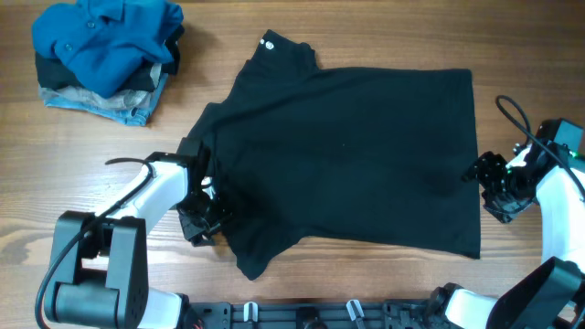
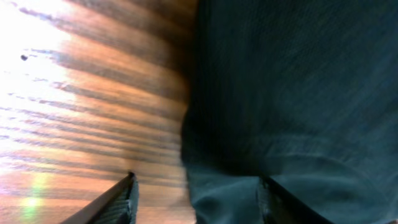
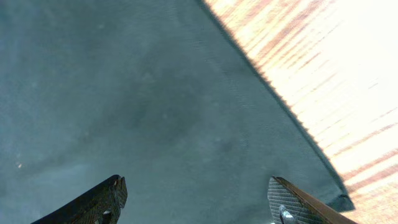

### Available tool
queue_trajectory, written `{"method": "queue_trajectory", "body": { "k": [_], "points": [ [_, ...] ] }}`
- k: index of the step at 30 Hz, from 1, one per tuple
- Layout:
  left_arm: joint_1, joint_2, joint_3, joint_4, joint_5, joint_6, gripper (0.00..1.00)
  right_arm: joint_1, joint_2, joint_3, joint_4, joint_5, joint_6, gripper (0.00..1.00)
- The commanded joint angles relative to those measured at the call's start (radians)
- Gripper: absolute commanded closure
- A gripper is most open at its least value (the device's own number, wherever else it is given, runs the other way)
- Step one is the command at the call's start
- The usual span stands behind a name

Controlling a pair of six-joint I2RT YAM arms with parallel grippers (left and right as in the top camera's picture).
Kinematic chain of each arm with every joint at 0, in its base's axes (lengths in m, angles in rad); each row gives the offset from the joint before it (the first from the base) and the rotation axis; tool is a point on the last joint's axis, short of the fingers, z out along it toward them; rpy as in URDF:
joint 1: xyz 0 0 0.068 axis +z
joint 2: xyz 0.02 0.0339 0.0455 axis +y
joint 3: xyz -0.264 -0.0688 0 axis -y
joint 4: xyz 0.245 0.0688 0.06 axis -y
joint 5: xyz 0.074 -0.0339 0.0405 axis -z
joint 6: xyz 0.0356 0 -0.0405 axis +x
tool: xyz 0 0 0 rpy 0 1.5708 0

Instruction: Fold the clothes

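- The black T-shirt [image 1: 347,155] is spread mostly flat at the middle of the wooden table [image 1: 384,32], as seen in the overhead view.
- Its neck is turned towards 9 o'clock, and its straight hem is laid along the 3 o'clock side.
- One sleeve [image 1: 260,256] is seen jutting out towards 7 o'clock; the cloth at the 9 o'clock edge is slightly rumpled.
- The left gripper [image 1: 206,217] is placed at the shirt's 8 o'clock edge, low against the table.
- In the left wrist view its fingers [image 2: 118,202] are held wide apart, and the edge of the dark fabric [image 2: 286,93] is seen running between them, with bare wood [image 2: 93,93] to 9 o'clock. Nothing is seen to be pinched.
- The right gripper [image 1: 489,187] is set at the hem, at about 4 o'clock of the shirt.
- In the right wrist view its fingers [image 3: 93,202] are likewise spread wide over smooth fabric [image 3: 155,99]; the hem edge is seen slanting from 12 o'clock down to 4 o'clock, with sunlit wood [image 3: 348,74] beyond it. No cloth is gripped.
- At 10 o'clock on the table, well apart from the T-shirt, a pile is stacked: a bright blue shirt [image 1: 105,41] on top and a light denim piece [image 1: 114,108] at the bottom.
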Motion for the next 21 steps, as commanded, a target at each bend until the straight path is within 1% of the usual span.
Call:
{"method": "queue_trajectory", "body": {
  "k": [1,3,4,7,11,15,19,21],
  "points": [
    [-0.005,0.0,-0.014,0.082,-0.013,-0.026,0.47,-0.038,0.026,-0.013,-0.005,0.047,0.032,0.23],
    [-0.005,0.0,-0.014,0.101,-0.012,-0.026,0.52,-0.053,0.037,-0.014,-0.015,0.047,0.027,0.23],
    [-0.005,0.0,-0.014,0.104,-0.012,-0.027,0.56,-0.06,0.042,-0.016,-0.019,0.048,0.025,0.23],
    [-0.005,0.0,-0.014,0.095,-0.012,-0.026,0.74,-0.093,0.062,-0.034,-0.027,0.053,0.025,0.22],
    [-0.005,0.0,-0.014,0.081,-0.012,-0.021,0.91,-0.146,0.082,-0.079,-0.025,0.082,0.029,0.18],
    [-0.005,0.0,-0.014,0.065,-0.012,0.005,0.96,-0.192,0.094,-0.125,-0.023,0.084,0.028,0.18],
    [-0.003,0.0,-0.014,0.061,-0.011,0.004,0.96,-0.204,0.094,-0.196,0.005,0.084,0.027,0.18],
    [-0.003,0.0,-0.014,0.062,-0.012,0.005,0.93,-0.204,0.094,-0.227,0.032,0.085,0.048,0.19]
  ]
}}
